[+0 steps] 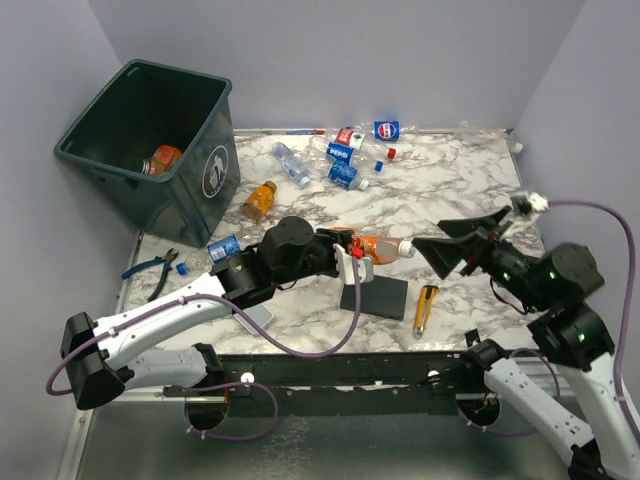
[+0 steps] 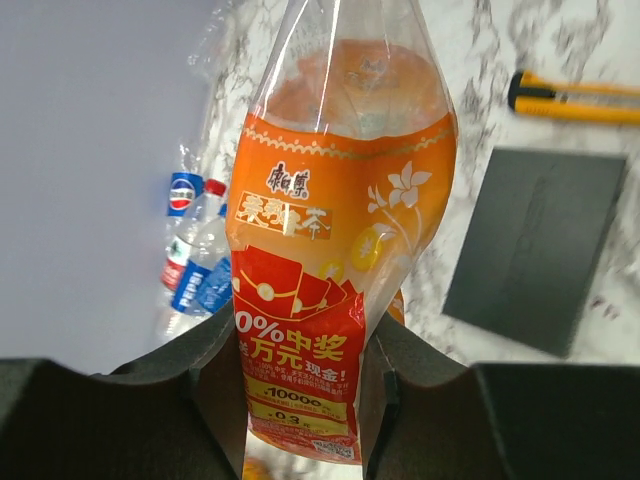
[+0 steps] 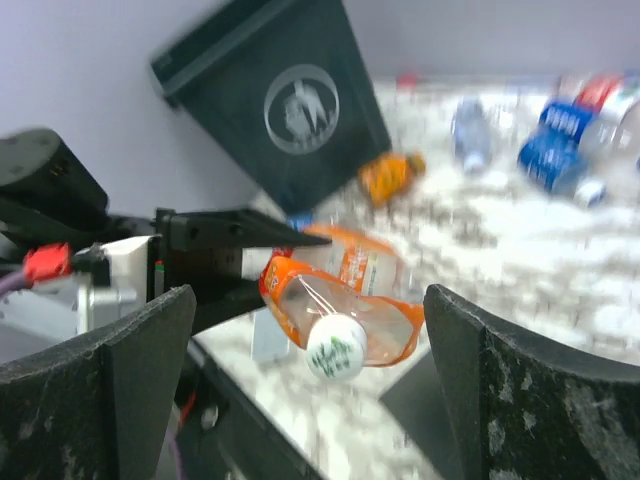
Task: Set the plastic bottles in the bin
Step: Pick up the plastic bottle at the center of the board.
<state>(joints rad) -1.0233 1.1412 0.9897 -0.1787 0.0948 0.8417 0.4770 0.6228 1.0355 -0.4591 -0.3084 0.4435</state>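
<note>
My left gripper is shut on a crushed orange-labelled bottle and holds it over the middle of the table. In the left wrist view the gripper clamps the bottle's lower label. My right gripper is open just right of the bottle's white cap. In the right wrist view the gripper is spread wide, with the bottle between and beyond its tips. The dark bin stands at the back left with an orange bottle inside. Several more bottles lie at the back.
A black flat pad and a yellow utility knife lie near the front edge. Blue-handled pliers lie at the left edge. An orange bottle lies beside the bin and a blue-labelled one by the left arm.
</note>
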